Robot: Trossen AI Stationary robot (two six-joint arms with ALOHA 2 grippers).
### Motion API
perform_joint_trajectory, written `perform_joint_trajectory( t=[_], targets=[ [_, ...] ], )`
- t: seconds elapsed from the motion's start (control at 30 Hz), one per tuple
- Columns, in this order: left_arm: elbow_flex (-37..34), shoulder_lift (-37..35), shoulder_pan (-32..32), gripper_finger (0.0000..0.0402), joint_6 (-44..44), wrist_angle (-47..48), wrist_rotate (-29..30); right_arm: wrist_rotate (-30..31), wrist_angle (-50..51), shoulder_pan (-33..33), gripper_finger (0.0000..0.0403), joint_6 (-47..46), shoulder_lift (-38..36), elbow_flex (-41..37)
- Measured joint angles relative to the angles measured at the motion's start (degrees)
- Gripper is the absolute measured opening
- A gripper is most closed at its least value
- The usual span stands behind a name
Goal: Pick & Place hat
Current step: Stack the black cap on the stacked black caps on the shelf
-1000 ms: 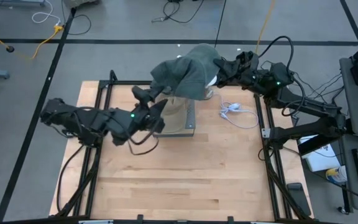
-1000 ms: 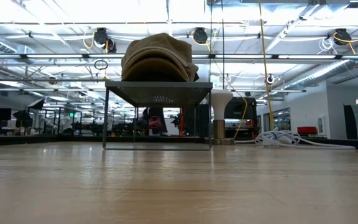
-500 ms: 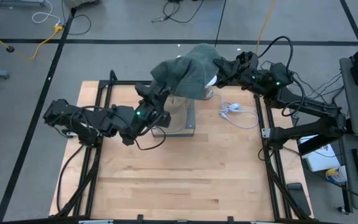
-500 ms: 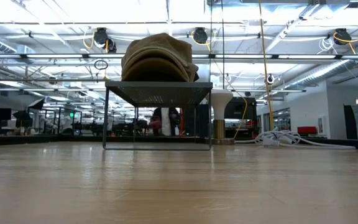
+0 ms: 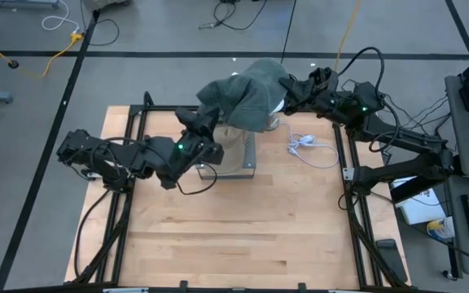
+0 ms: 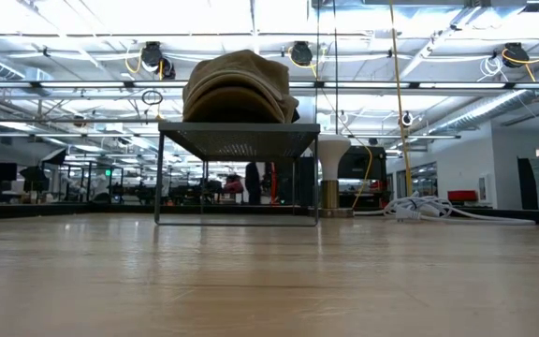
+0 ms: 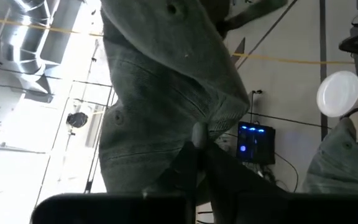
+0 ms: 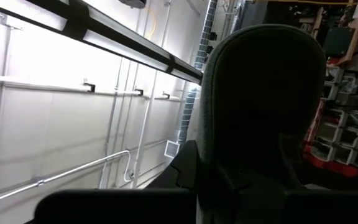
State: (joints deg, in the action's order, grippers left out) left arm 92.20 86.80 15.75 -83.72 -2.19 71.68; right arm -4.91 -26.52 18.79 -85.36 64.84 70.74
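A grey-green hat (image 5: pixel 243 91) hangs in the air above the far middle of the table, between my two arms. My right gripper (image 5: pixel 287 93) is shut on its right side, and the hat (image 8: pixel 260 93) fills the middle of the right wrist view. My left gripper (image 5: pixel 208 122) is shut on the hat's near-left edge, over a wire rack (image 5: pixel 249 159). In the low view neither gripper shows. My left gripper pinches the hat's lower edge (image 7: pixel 199 127) between its two fingers, and the cloth puckers into folds there. The fingers reach in level from the table's left. The hat is lifted clear above the rack. My right gripper holds the hat's right side (image 5: pixel 277 88), coming level from the table's right. The hat itself hides the fingers and the place of contact.
On the rack's mesh top (image 6: pixel 237 140) lies a tan hat (image 6: pixel 239 86). Right of the rack stands a white mushroom-shaped stand (image 6: pixel 330 173), and beyond it a white cable (image 5: pixel 308 145) lies coiled on the table. Bare wood stretches toward the near edge.
My left gripper has moved toward the table's far right, up to the hat, turned a little, and shut on the hat's near-left edge. The hat and my right gripper have kept still.
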Motion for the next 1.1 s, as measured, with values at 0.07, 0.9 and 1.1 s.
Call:
perform_joint_trajectory(
  t=[0.07,0.9,1.1],
  targets=[
    [0.0,0.0,0.4,0.0010,0.0,-1.4,0.0,-0.3,0.0,0.0,0.0007,0.4,0.0,0.0],
    [12.1,-1.6,5.7,0.0006,-4.8,-9.4,-1.1,-4.2,0.2,-5.6,0.0188,10.7,-2.7,-11.8],
    [13.9,-1.6,2.6,0.0006,-4.1,-2.9,-0.8,-7.3,0.3,-7.8,0.0225,23.3,-5.5,-17.0]
  ],
)
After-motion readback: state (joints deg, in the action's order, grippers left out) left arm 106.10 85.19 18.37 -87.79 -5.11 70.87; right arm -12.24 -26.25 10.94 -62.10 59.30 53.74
